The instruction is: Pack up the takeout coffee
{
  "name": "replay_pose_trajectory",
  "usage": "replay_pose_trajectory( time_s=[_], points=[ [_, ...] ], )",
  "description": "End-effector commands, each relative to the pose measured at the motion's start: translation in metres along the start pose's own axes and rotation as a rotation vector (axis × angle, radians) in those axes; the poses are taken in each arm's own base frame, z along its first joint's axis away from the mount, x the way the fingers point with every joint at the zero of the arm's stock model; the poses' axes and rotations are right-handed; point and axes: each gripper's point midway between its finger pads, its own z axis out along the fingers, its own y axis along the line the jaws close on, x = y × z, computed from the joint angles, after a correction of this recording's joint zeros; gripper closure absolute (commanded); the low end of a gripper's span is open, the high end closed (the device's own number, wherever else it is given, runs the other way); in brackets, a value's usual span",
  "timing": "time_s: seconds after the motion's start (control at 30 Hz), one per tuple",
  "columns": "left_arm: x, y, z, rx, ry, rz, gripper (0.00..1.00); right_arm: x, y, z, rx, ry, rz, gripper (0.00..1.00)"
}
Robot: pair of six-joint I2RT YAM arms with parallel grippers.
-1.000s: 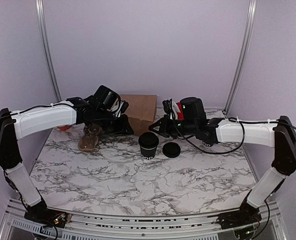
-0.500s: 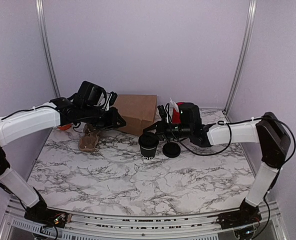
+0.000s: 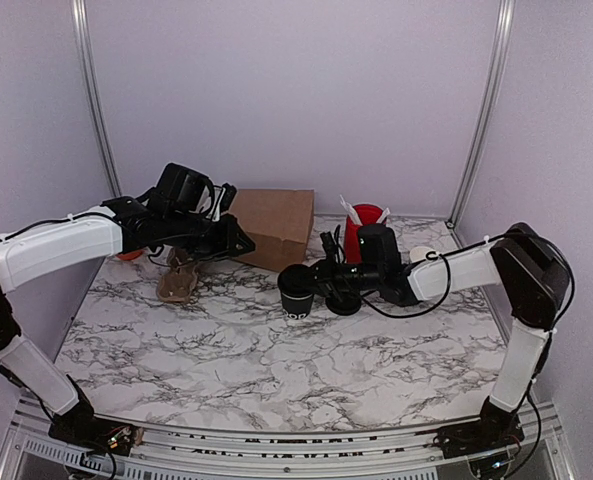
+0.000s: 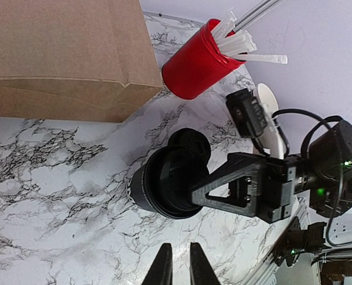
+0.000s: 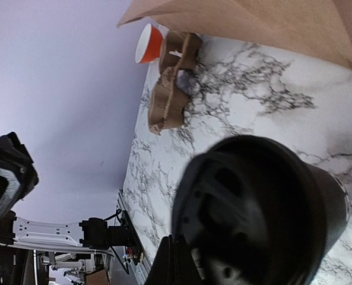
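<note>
the right gripper (image 3: 314, 274) is shut tight. its tips touch the rim of the takeout coffee (image 3: 296, 296), but we cannot tell if they pinch it. the left gripper (image 4: 178, 268) has its two tips a little apart with nothing between them. it hangs over the table (image 3: 276, 370), near the left corner of the brown bag (image 3: 276, 222). we count two grippers, one takeout coffee, one flat black lid (image 3: 347, 305), one red cup (image 3: 364, 222) with white sticks in it, one brown bag, one cardboard tray (image 3: 179, 281) and one small orange cup (image 5: 149, 44). the takeout coffee stands upright on the table, in front of the bag and just beside the lid. since a second ago the right arm has come lower and reached in to the takeout coffee, so we see more of the red cup behind it. the left arm has risen a little. the takeout coffee has not moved.
</note>
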Motion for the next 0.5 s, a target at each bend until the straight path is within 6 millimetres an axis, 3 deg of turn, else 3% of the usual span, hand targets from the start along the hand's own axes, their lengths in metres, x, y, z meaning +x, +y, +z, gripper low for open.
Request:
replay_pose_trajectory(
  time_s=[0.0, 0.2, 0.47],
  points=[
    [0.004, 0.000, 0.007, 0.019, 0.013, -0.002, 0.89, 0.008, -0.033, 0.002, 0.035, 0.005, 0.087, 1.00],
    [0.006, 0.002, 0.007, 0.016, 0.012, -0.001, 0.89, -0.002, -0.013, -0.002, 0.013, -0.014, 0.050, 1.00],
    [0.006, 0.001, 0.007, 0.022, 0.013, -0.001, 0.89, -0.031, 0.049, -0.015, -0.075, -0.062, -0.054, 1.00]
  ],
)
